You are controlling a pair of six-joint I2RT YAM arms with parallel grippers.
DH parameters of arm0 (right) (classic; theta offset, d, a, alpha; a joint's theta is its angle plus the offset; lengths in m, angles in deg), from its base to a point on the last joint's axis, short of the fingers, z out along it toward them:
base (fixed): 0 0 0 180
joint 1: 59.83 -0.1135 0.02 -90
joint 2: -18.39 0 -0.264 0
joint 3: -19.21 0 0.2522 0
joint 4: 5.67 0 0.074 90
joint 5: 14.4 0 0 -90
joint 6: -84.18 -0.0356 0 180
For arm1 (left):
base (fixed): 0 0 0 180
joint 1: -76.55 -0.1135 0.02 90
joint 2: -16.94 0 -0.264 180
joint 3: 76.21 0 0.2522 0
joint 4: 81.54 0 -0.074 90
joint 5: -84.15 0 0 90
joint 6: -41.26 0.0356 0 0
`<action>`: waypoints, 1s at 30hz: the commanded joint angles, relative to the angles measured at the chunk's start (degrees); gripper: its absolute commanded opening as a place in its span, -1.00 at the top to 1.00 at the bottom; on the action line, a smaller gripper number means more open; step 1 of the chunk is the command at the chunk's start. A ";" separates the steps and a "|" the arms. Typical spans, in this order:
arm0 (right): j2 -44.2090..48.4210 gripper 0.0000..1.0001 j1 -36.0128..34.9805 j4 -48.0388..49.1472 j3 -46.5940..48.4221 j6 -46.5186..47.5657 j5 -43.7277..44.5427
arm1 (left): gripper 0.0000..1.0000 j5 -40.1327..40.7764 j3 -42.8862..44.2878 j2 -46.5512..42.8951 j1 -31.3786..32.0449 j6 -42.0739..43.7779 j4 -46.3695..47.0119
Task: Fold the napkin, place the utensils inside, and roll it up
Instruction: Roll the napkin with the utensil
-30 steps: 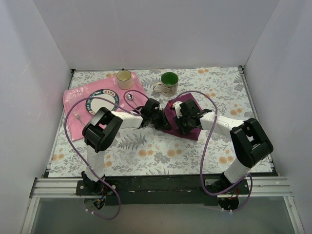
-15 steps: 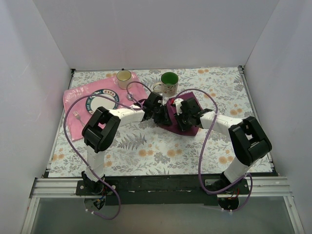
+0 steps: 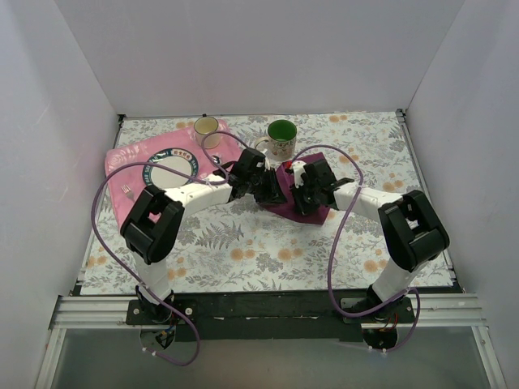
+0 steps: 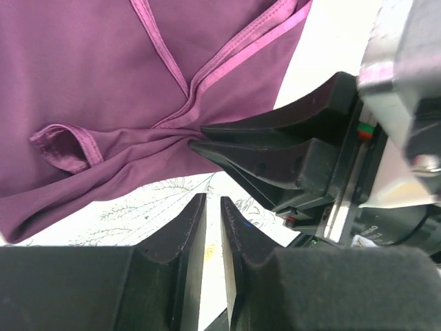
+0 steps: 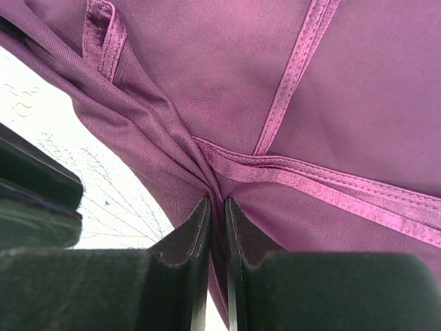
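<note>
From above, you are losing the middle of the napkin [image 3: 316,215] under the left tool [image 3: 270,190] and right tool [image 3: 306,191], so its folds there are lying hidden. In the left wrist view the napkin is running off the top and left edges, and the right tool is being cut off at the right edge. In the right wrist view the cloth is running past the top and right edges. Its gathered fold is disappearing between the fingers [image 5: 186,255]. On the mat [image 3: 126,158], the fork [image 3: 127,190] is showing too small for telling tines.
</note>
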 commanded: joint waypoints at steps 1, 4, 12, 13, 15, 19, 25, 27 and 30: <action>-4.52 0.90 0.31 -5.90 -1.81 -0.30 -1.50 | 0.73 -2.48 -1.57 0.28 0.13 -1.59 2.17; -5.13 0.97 1.10 -7.13 -1.20 -0.39 -2.91 | 0.74 -2.05 -1.39 1.25 0.21 -1.59 2.08; -5.84 0.97 4.00 -7.14 -2.86 -7.14 -12.13 | 0.24 5.67 -3.41 -4.98 0.30 -7.80 -4.50; -5.75 0.97 4.00 -6.35 -3.74 -8.12 -12.92 | 0.17 6.56 -4.28 -6.82 0.30 -8.70 -5.38; -6.02 0.97 4.26 -5.73 -4.53 -10.22 -13.19 | 0.07 7.36 -4.99 -8.15 0.30 -12.29 -7.83; -6.37 0.97 4.79 -2.83 -7.52 -16.37 -14.78 | 0.04 7.18 -9.03 -10.44 0.21 -19.32 -8.12; -4.61 0.97 5.76 3.58 -14.46 -23.50 -15.48 | 0.06 7.00 -12.29 -8.42 0.04 -23.82 -5.13; -3.47 0.97 5.94 6.30 -17.00 -25.61 -14.95 | 0.07 8.32 -14.56 -8.33 0.04 -25.66 -4.16; -2.94 0.97 6.02 8.07 -18.33 -26.32 -15.39 | 0.07 10.95 -18.42 -9.64 -0.05 -27.87 -0.13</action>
